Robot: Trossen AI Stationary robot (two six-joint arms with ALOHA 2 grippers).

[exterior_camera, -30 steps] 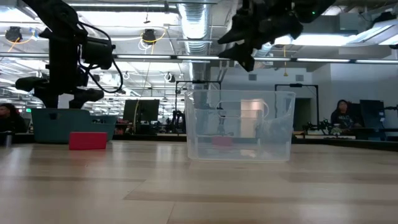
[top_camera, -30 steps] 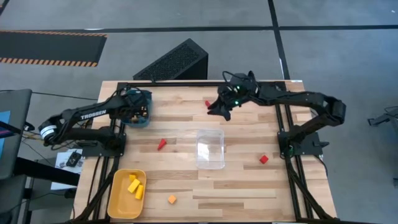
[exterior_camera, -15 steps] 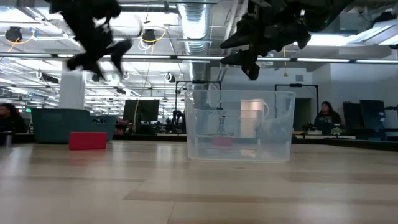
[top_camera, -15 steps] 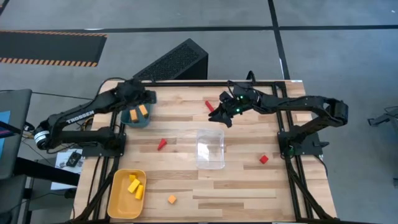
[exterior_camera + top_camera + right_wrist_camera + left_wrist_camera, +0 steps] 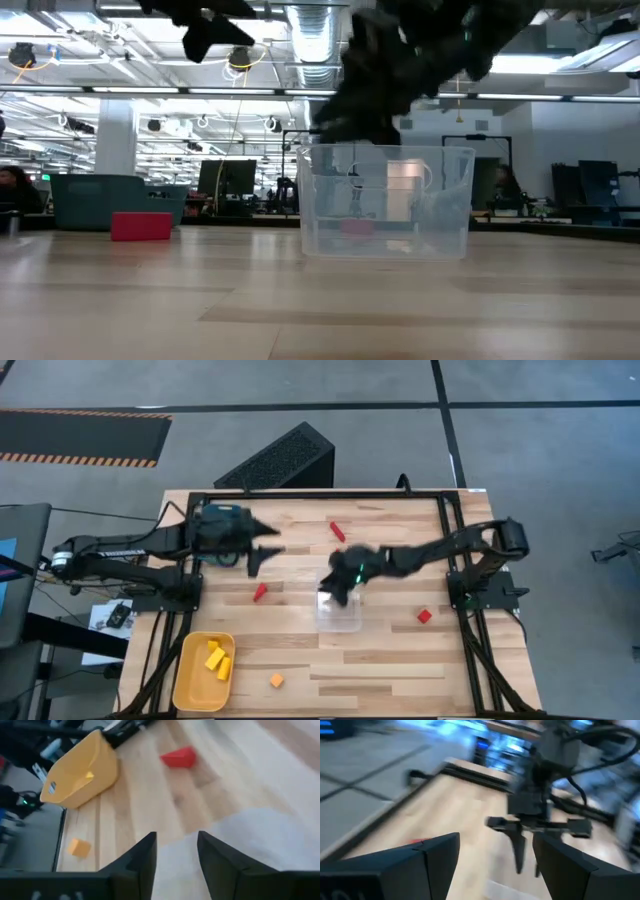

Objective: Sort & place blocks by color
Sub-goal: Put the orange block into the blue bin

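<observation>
right gripper (image 5: 338,592) now over clear box (image 5: 339,612) | red wedge (image 5: 260,592) lies flat

Three red blocks (image 5: 261,592) and one orange block (image 5: 276,680) are seen on the table, three yellow blocks (image 5: 214,659) in one yellow tray (image 5: 186,682), beside one clear box (image 5: 340,616).

Wooden table (image 5: 400,660): blocks (image 5: 260,592), trays (image 5: 190,678), box (image 5: 340,618).
</observation>
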